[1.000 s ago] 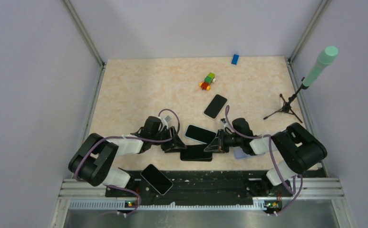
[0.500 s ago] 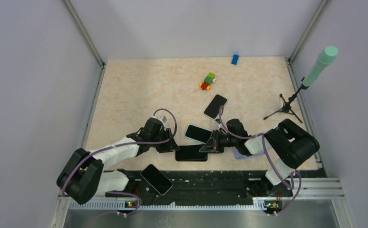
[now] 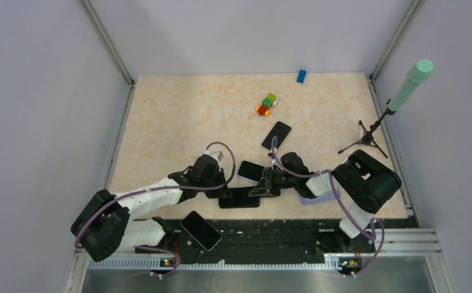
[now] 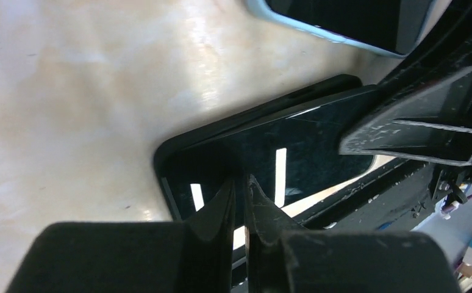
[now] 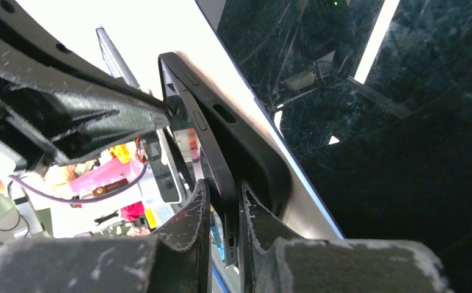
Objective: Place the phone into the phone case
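1. Beige marbled table [image 3: 160,122], near edge: the black phone [image 3: 239,197] lies in the black phone case [image 5: 218,159] right at the table's lip. By the look of the left wrist view it is not fully seated.
2. The left fingers [image 4: 216,213] are pressed almost together, only a slit between them, with their tips at the phone's left corner. Whether they touch the glass I cannot tell.
3. The right fingers [image 5: 189,227] pinch the phone's edge at the opposite end.
4. Risk: pressing down on one corner could lever the far end up out of the case.
5. Risk: the pinched edge has a finger beneath it, so the phone may jam against that finger instead of snapping in.
6. Risk: a sideways shove could skid the case off the near lip onto the rail [image 3: 270,235], where a spare phone [image 3: 200,230] rests.
7. Just behind, a light-blue-cased phone [image 3: 249,171] sits near the right fingers, so a lift or twist could knock it.
8. Farther back, another dark phone [image 3: 276,135], the toy blocks [image 3: 266,105] and the tripod [image 3: 364,139] stand well apart, so I expect no trouble there.
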`<action>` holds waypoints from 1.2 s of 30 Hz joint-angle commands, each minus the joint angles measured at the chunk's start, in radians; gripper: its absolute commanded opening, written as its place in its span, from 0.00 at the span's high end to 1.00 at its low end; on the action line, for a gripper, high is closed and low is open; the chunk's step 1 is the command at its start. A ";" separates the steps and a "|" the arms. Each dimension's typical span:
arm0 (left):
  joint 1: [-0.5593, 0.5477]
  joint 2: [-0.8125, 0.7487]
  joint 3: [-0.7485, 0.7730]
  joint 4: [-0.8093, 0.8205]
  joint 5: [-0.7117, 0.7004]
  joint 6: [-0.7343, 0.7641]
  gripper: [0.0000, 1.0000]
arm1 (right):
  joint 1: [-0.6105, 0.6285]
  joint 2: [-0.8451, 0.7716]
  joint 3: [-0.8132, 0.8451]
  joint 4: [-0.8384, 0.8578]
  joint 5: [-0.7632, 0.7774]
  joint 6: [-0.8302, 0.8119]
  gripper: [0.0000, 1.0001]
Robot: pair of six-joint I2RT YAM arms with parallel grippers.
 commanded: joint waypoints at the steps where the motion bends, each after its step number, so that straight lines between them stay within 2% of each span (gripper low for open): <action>1: -0.064 0.080 0.061 0.065 -0.014 -0.016 0.92 | 0.105 0.072 0.011 -0.287 0.175 -0.128 0.89; 8: -0.134 0.234 0.099 0.117 -0.015 -0.066 1.00 | 0.109 0.041 0.044 -0.413 0.226 -0.191 0.77; 17: -0.146 0.276 0.082 0.083 -0.070 -0.082 1.00 | 0.109 -0.065 0.078 -0.609 0.348 -0.258 0.57; 36: -0.164 0.265 0.093 -0.010 -0.162 -0.056 1.00 | 0.110 -0.138 0.171 -0.860 0.500 -0.349 0.58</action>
